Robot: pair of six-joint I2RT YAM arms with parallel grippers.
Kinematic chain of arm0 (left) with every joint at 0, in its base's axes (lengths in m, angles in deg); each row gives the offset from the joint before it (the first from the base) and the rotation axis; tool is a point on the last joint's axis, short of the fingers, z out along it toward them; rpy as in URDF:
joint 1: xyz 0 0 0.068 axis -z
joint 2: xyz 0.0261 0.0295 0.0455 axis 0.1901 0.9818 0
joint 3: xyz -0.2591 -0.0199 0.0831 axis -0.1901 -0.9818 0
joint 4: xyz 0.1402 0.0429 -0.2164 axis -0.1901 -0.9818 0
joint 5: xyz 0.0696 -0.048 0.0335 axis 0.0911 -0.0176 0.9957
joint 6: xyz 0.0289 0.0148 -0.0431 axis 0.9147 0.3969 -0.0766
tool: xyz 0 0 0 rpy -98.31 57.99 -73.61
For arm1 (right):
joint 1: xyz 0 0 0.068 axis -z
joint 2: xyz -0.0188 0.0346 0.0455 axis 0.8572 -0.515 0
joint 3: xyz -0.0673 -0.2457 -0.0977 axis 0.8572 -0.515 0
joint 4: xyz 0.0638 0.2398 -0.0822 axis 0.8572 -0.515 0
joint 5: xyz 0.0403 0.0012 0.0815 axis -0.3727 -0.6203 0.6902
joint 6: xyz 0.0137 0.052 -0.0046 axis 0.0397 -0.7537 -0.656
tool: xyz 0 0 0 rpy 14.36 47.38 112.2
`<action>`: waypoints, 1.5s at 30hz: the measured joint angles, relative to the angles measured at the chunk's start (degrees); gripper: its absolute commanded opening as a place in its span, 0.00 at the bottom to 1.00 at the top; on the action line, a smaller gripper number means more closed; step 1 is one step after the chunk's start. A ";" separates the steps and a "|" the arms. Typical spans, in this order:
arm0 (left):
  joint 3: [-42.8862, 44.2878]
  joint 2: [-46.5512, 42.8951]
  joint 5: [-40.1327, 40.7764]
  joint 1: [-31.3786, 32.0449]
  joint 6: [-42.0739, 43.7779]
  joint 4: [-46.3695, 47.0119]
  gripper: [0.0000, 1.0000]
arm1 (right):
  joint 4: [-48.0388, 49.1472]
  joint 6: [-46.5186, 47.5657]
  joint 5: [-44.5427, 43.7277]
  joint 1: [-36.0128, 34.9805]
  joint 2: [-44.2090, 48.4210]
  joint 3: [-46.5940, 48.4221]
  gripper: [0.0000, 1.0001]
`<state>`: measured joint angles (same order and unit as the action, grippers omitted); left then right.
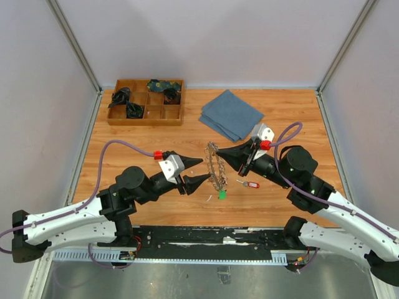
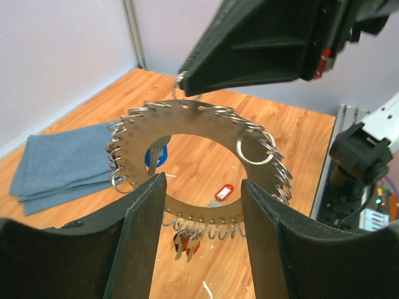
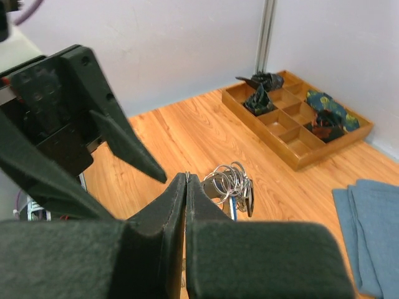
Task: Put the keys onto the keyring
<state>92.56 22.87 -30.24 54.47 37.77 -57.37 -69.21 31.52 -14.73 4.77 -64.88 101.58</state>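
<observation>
The keyring (image 1: 216,167), a flat metal ring edged with many small split rings, stands upright above the table between the two grippers. My right gripper (image 1: 220,151) is shut on its top edge; the thin metal edge shows between the closed jaws in the right wrist view (image 3: 187,179). My left gripper (image 1: 199,172) is open, and in the left wrist view (image 2: 202,190) its jaws stand either side of the keyring's (image 2: 187,124) lower part without touching it. A blue-tagged key (image 2: 156,156) and a red-tagged key (image 2: 187,243) hang from it. A loose red-tagged key (image 1: 250,184) lies on the table, and a green-tagged key (image 1: 222,194) hangs from the keyring.
A wooden compartment tray (image 1: 146,118) with dark items stands at the back left. A folded blue cloth (image 1: 230,114) lies at the back centre-right. Walls close the table on three sides.
</observation>
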 measured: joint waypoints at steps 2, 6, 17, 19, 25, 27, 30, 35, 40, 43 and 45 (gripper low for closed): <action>-0.13 0.81 3.30 2.75 2.38 0.28 0.57 | -3.67 0.04 0.22 0.98 -0.85 2.03 0.00; -2.67 0.68 6.88 6.43 8.59 3.93 0.57 | -10.29 -1.51 2.67 6.93 -2.25 5.92 0.00; -10.51 6.03 12.85 14.99 42.62 22.38 0.61 | -18.60 -7.54 12.07 16.44 -3.39 9.57 0.00; -11.63 8.31 12.87 15.21 47.84 24.30 0.58 | -18.97 -8.13 13.35 16.44 -3.41 10.10 0.00; -12.57 10.67 13.05 15.30 57.33 32.30 0.51 | -20.33 -9.60 16.41 16.44 -3.34 11.76 0.00; -13.42 10.67 13.35 15.30 59.74 35.26 0.48 | -21.05 -9.92 17.29 16.44 -3.37 12.41 0.00; -14.16 10.67 13.44 15.32 62.45 37.90 0.43 | -21.64 -10.29 18.71 16.44 -3.39 13.29 0.00; -14.16 11.23 12.70 15.32 64.65 40.92 0.37 | -21.84 -11.08 20.13 16.44 -3.58 14.01 0.00; -14.16 13.35 11.34 15.52 65.59 43.01 0.37 | -21.84 -11.65 20.31 16.44 -3.87 14.10 0.00; -13.92 15.17 10.75 16.13 66.27 43.95 0.43 | -21.81 -12.11 20.35 16.44 -4.07 14.10 0.00; -13.86 16.39 10.51 16.46 66.90 44.19 0.44 | -21.81 -12.46 20.46 16.44 -4.15 14.10 0.00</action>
<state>78.70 39.26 -19.73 70.93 104.68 -13.17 -91.03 19.06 5.73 21.20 -69.03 115.68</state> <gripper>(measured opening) 0.423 0.009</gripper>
